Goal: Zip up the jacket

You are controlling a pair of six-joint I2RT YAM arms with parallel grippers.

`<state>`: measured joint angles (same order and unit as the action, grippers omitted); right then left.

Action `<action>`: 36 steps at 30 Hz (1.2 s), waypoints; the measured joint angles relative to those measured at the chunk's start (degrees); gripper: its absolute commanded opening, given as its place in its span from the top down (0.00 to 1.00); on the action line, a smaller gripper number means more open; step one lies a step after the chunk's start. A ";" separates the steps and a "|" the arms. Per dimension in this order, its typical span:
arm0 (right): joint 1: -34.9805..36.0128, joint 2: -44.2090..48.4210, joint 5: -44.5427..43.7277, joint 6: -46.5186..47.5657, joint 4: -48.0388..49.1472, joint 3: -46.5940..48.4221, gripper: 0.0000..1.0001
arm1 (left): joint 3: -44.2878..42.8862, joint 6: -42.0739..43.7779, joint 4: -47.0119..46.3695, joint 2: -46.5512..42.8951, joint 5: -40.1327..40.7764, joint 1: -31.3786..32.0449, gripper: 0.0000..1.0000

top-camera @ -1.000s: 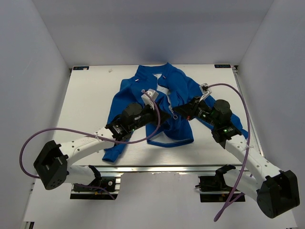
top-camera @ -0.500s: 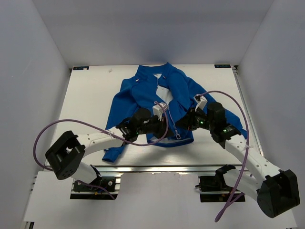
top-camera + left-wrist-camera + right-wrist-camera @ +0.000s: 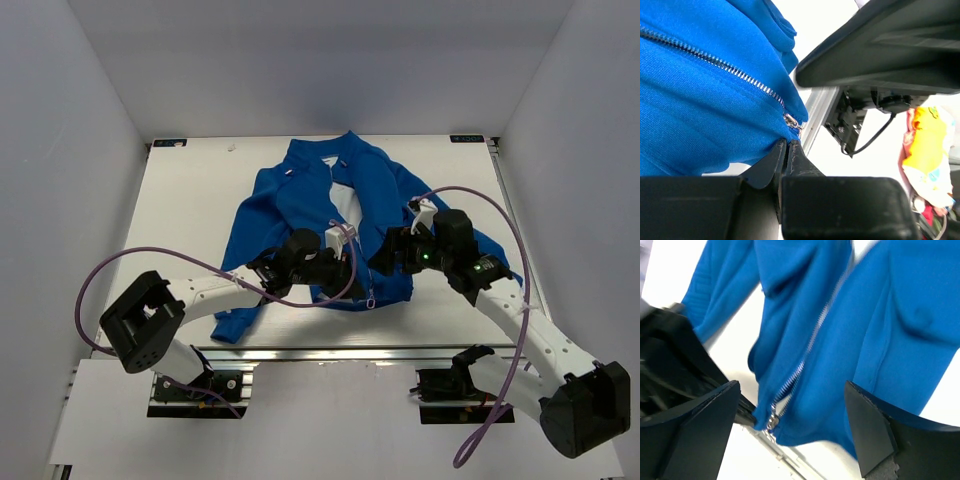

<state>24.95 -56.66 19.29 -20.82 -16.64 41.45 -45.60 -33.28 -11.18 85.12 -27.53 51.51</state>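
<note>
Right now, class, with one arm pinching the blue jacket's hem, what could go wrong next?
1. The left fingers pinch only a thin edge of the hem of the bright blue fleece jacket; it may slip once the zip is pulled.
2. The right fingers stand open over the small silver zipper slider; closing could catch fleece instead.

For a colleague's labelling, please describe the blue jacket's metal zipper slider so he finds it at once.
Find the bright blue fleece jacket on the white table. Follow its silver zipper down to the near hem. The small metal slider sits there, the only shiny lump.
</note>
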 measured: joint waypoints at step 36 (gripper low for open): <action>70.36 -3.74 -65.81 11.54 -29.46 9.84 0.20 | -4.94 -8.90 11.28 5.44 -5.11 -1.68 1.00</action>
<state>95.31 -60.40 -46.52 -9.28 -46.11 51.29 -50.54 -42.17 0.10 90.56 -32.64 49.82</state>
